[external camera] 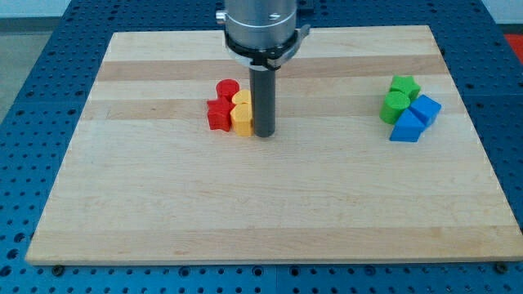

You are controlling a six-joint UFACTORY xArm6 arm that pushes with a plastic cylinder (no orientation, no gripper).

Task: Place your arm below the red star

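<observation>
While my tip [263, 133] rests on the wooden board [270, 204], it stands just to the view's right of a tight cluster of four blocks, touching or nearly touching the lower yellow block [243, 119]. I have no fingers to spread or press together; the arm ends in a plain dark rod [263, 98] hanging straight down from a grey cylindrical mount [263, 24] at the view's top.

Left of my tip, beyond that yellow block, sits the red star [218, 114], pressed against the yellow block's left side. Above the star, and up-left of my tip, is a red cylinder [226, 88]. A second yellow block [242, 99] sits right of that cylinder, hard against the rod's left side; its shape is hard to make out.

Well apart from my tip, toward the view's right, lies another cluster: a green star [404, 86] at its top, a green cylinder [395, 104] below that, and two blue blocks, one [425, 108] to the right and one [406, 127] at the bottom. A blue perforated table [33, 98] surrounds the board.
</observation>
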